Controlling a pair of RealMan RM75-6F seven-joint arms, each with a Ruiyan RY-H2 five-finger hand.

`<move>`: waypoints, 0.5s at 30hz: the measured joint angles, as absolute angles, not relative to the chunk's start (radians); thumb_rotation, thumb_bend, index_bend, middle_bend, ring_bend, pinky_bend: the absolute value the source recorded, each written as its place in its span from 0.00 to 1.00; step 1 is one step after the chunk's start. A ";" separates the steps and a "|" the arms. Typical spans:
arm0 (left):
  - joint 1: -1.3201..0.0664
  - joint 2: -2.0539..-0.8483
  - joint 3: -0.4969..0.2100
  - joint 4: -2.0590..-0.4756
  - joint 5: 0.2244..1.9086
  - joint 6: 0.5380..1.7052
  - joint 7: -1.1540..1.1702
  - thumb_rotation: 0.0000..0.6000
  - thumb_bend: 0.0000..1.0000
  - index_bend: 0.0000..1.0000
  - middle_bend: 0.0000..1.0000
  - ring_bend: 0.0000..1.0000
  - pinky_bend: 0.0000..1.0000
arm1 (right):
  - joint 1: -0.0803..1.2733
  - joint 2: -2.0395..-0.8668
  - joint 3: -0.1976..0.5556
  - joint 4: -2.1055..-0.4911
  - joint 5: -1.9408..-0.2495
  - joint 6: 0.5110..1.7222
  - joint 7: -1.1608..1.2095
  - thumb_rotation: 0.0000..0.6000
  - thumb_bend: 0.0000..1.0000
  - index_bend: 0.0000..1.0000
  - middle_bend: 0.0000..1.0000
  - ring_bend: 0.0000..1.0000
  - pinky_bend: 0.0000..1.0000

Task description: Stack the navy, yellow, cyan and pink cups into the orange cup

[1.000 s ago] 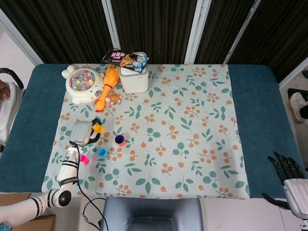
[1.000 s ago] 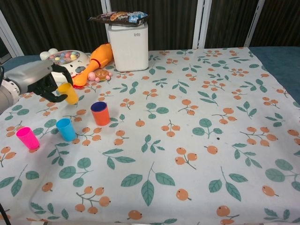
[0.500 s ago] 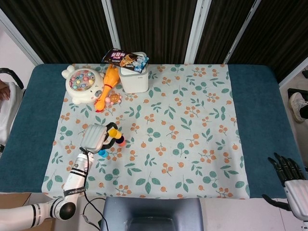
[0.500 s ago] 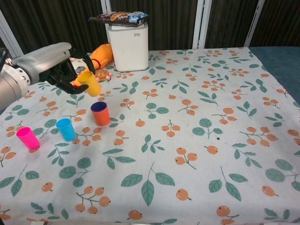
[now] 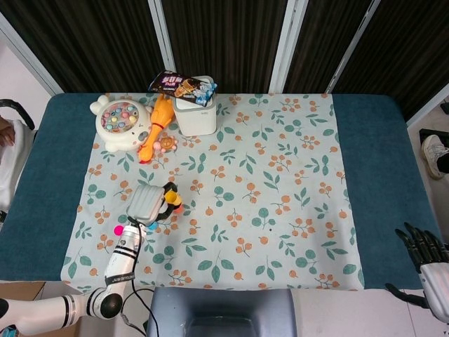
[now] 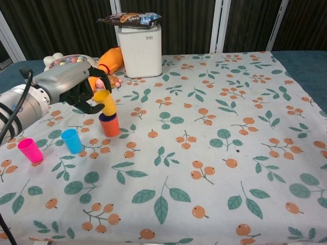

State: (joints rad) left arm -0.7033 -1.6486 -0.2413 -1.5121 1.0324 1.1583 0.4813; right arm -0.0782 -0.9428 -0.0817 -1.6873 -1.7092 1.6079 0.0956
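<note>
Likely light, stiff and slick, the yellow cup (image 6: 105,101) sits tilted, pinched at its wall by the left hand (image 6: 76,89) fingers, base just above the orange cup (image 6: 109,125) beneath them.

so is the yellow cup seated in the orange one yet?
Not yet. The yellow cup is tilted in the left hand, its base at the orange cup rim.

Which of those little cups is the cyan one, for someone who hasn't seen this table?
Start at the white box at the back of the leaf-print cloth and come forward-left to the orange cup. The cyan cup stands upright just left of it, alone on the cloth, with the pink cup further left.
</note>
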 measured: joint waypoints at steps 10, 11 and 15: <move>-0.705 -1.666 -0.227 -1.481 1.037 1.147 0.481 1.00 0.37 0.47 1.00 1.00 1.00 | -0.079 -0.943 -0.082 -1.689 -1.710 1.608 0.094 1.00 0.21 0.00 0.00 0.00 0.00; -0.705 -1.667 -0.226 -1.477 1.034 1.141 0.480 1.00 0.37 0.45 1.00 1.00 1.00 | -0.079 -0.943 -0.082 -1.689 -1.710 1.609 0.094 1.00 0.21 0.00 0.00 0.00 0.00; -0.707 -1.671 -0.223 -1.464 1.032 1.133 0.478 1.00 0.38 0.26 1.00 1.00 1.00 | -0.080 -0.942 -0.081 -1.688 -1.709 1.610 0.098 1.00 0.21 0.00 0.00 0.00 0.00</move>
